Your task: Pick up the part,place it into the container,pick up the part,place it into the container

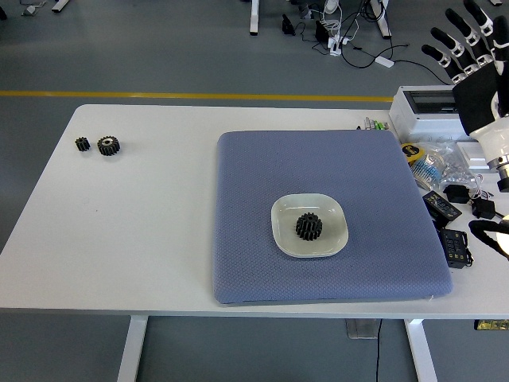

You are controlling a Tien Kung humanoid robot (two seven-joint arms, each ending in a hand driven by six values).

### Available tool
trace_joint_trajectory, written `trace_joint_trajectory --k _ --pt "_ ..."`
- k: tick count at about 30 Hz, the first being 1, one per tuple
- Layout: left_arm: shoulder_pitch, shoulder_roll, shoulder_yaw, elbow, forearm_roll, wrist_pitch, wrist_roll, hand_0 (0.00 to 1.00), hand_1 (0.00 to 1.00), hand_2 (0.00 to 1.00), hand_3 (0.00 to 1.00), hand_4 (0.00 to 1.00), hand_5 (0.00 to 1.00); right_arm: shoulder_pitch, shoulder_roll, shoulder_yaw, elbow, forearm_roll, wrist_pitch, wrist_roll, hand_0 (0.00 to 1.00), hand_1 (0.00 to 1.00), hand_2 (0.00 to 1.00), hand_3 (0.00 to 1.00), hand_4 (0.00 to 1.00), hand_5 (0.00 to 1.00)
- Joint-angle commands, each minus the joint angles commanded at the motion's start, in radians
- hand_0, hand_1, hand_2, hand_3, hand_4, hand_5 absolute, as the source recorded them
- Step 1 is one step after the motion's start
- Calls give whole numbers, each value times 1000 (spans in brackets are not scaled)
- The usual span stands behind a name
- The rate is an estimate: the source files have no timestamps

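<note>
Far left on the bench (159,239) sit two gears, a small gear (82,144) just beside a larger gear (108,145), while a third gear (308,226) lies in the white dish (286,241) on the blue mat (254,183). My right hand (469,48) hangs raised at the far right, fingers spread, holding nothing. The two remaining gears lie well apart from it, so I judge a long reach risks nudging one against the other.

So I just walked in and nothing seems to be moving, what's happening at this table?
The robot is sorting parts. One black toothed gear already lies in the white square dish on the blue mat. The right hand is raised at the top right corner, fingers spread and empty. Two more black gears, a small one and a larger one, wait at the white table's far left.
</note>
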Motion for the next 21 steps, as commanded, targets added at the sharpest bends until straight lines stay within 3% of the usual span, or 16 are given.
trace_joint_trajectory --k 5,6,10,21 --pt "0 0 -2 0 3 -1 -1 684 673 677 565 666 608 -101 43 58 -30 -52 0 -15 766 763 884 888 998 746" --pt "0 0 -2 0 4 -1 -1 684 673 677 565 667 610 -112 49 67 -32 -67 0 -16 783 775 888 880 998 865" --pt "-1 0 -3 0 4 1 -2 684 673 677 565 667 610 -173 80 134 -39 -143 3 -25 783 775 888 880 998 865" --pt "-2 0 -7 0 10 1 -1 686 673 678 566 665 610 -207 97 155 -44 -166 9 -26 776 771 878 872 998 828"
